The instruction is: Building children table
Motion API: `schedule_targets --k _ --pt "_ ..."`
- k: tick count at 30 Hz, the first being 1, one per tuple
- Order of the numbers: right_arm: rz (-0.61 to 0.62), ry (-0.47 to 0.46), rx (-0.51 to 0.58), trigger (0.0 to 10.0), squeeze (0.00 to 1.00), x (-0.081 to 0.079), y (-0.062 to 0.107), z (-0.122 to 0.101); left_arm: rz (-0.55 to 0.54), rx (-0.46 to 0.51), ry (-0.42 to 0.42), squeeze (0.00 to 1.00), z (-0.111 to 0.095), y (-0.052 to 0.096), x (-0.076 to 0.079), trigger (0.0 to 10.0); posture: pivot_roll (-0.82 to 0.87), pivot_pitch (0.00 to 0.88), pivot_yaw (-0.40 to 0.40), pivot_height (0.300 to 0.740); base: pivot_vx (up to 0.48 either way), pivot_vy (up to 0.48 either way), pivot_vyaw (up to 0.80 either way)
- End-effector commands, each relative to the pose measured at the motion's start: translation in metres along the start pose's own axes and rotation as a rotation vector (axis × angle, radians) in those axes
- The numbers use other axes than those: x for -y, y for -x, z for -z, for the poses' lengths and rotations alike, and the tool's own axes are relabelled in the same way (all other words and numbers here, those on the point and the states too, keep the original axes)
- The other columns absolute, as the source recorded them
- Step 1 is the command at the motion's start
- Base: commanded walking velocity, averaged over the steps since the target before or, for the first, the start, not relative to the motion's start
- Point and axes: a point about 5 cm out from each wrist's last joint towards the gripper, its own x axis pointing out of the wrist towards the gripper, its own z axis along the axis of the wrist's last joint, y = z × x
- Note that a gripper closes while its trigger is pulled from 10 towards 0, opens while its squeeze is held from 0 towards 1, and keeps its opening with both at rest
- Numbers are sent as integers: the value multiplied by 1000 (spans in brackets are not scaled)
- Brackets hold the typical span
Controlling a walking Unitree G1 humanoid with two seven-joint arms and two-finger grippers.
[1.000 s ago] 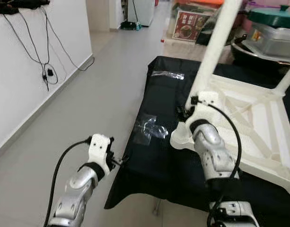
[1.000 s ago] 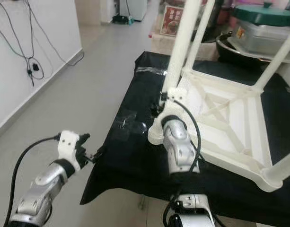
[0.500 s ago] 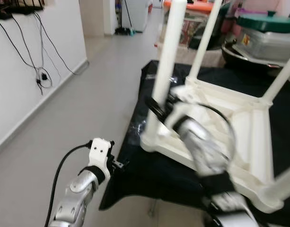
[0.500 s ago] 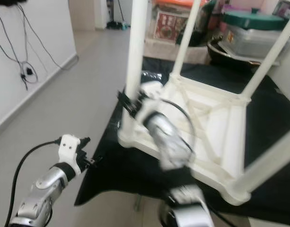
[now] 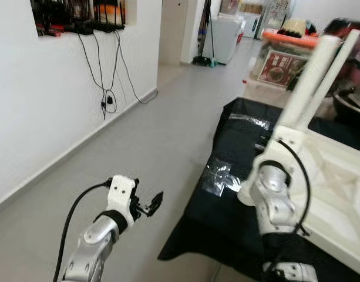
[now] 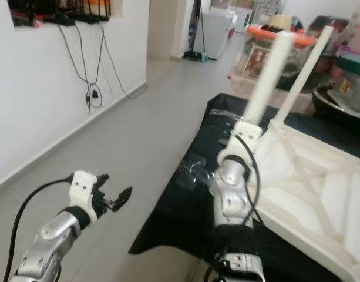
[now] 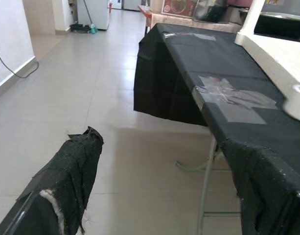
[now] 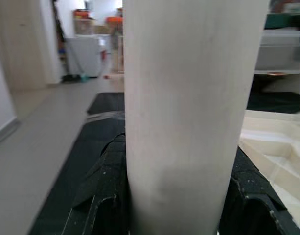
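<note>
**Leg in my right tool, table upside down**

The surface (image 5: 226, 217), draped in black cloth, carries the white children's table (image 5: 335, 176) upside down, its legs pointing up, so I judge the legs go in from above. Strips of clear tape are stuck on the cloth near the edge.

My right tool (image 8: 176, 193) is clamped round one leg (image 5: 308, 76) low down by the table's corner; its black fingers (image 8: 103, 188) press on both sides, probably to steady or seat the leg. My left tool (image 6: 118, 198) hangs over the floor (image 5: 156, 135), apart from the surface, fingers parted and holding nothing.

The table's far side is cut off at the frame edge, the leg is blurred, and I cannot tell whether it is fully seated.
</note>
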Motion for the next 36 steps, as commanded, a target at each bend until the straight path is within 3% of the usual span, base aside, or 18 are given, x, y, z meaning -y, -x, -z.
schedule_targets --k 1,2,3,4,5,8,10,11,12,14,17,27,28,29,30,31,32,36 --pt "166 155 -228 157 0 40 2 52 23 -10 9 0 2 -5 7 10000 10 0 -89 740 0 0 0" --pt "174 184 -236 10000 0 43 5 52 29 -7 8 0 1 -6 9 10000 15 0 -89 740 0 0 0" --pt "174 184 -236 10000 0 43 5 52 29 -7 8 0 1 -6 9 10000 15 0 -89 740 0 0 0" --pt "90 149 -247 10000 0 27 8 51 27 -7 7 0 1 -5 8 10000 15 0 -89 740 0 0 0" --pt "-6 111 -209 10000 1000 10 11 44 21 -9 8 0 1 -3 6 10000 9 0 -89 740 0 0 0" --pt "-6 111 -209 10000 1000 10 11 44 21 -9 8 0 1 -3 6 10000 9 0 -89 740 0 0 0" --pt "-73 90 -166 10000 1000 -2 13 37 16 -10 8 0 2 -3 5 10000 9 0 -89 740 0 0 0" --pt "-422 50 -66 10000 878 -39 6 6 11 1 8 0 -1 -6 4 10000 18 0 -96 740 0 0 0" --pt "-533 42 -49 10000 0 -48 5 -3 10 4 8 0 -3 -8 4 10000 18 0 -96 740 0 0 0" --pt "-780 20 56 10000 0 -61 9 -33 10 6 7 0 -3 -7 4 10000 24 0 -101 740 0 0 0" --pt "-914 14 133 10000 0 -64 16 -51 10 6 7 0 -3 -6 3 10000 23 0 -103 740 0 0 0" --pt "-1009 80 199 9922 0 -72 11 -59 9 10 5 0 -3 -9 3 10000 37 0 -105 740 0 0 0" --pt "-1034 86 191 6196 0 -77 9 -57 12 12 5 0 -4 -10 4 10000 44 0 -107 740 0 0 0" --pt "-1034 86 191 6196 0 -77 9 -57 12 12 5 0 -4 -10 4 10000 44 0 -107 740 0 0 0" --pt "-1061 59 178 3216 0 -86 9 -57 11 13 0 0 -5 -11 4 10000 50 0 -111 740 0 0 0" --pt "-1061 59 178 3216 0 -86 9 -57 11 13 0 0 -5 -11 4 10000 50 0 -111 740 0 0 0" --pt "-1107 9 180 902 0 -96 14 -60 5 15 1 0 -5 -10 2 10000 58 0 -118 740 0 0 0" --pt "-1165 -62 205 0 0 -113 25 -72 -5 18 0 0 -6 -8 -1 10000 59 0 -122 740 0 0 0"
